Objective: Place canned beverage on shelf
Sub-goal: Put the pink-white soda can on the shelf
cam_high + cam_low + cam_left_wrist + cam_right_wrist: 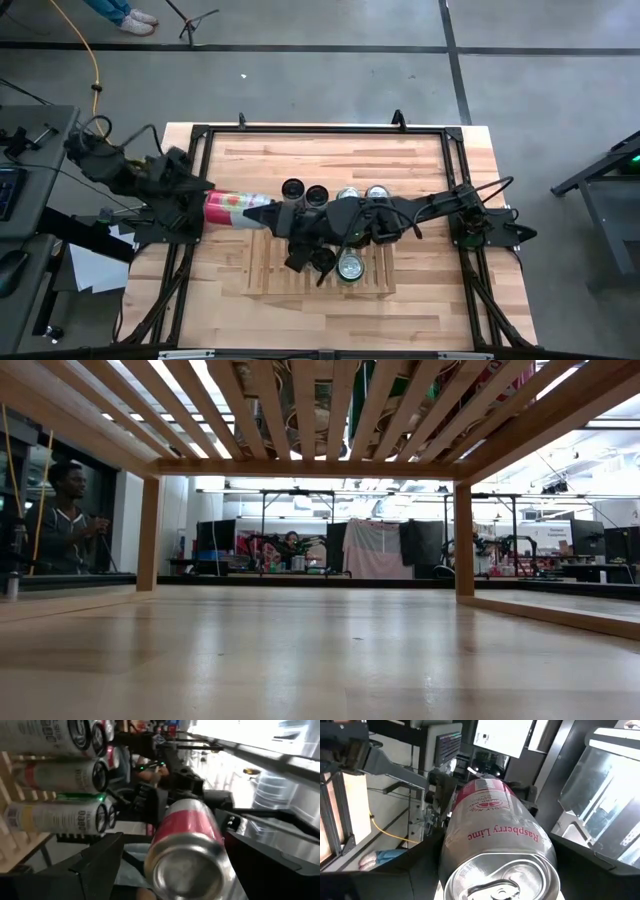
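A pink-and-white can hangs level in the air over the table's left half, above the slatted wooden shelf's left end. My right gripper reaches in from the right and is shut on the can's top end. My left gripper is open. Its fingers stand on either side of the can's bottom end, and a gap shows beside one finger. The low view shows the shelf's underside and the room beyond. My right gripper holds the can by its top end, the side wall pinched between the two fingers. The fingers come level from the table's right and lie along the can, whose pull-tab top faces the wrist. The can is lifted clear and lies level.
Several cans stand in a row at the shelf's far edge. Another can stands on the shelf under my right arm. A black frame runs around the table. A person sits in the room beyond.
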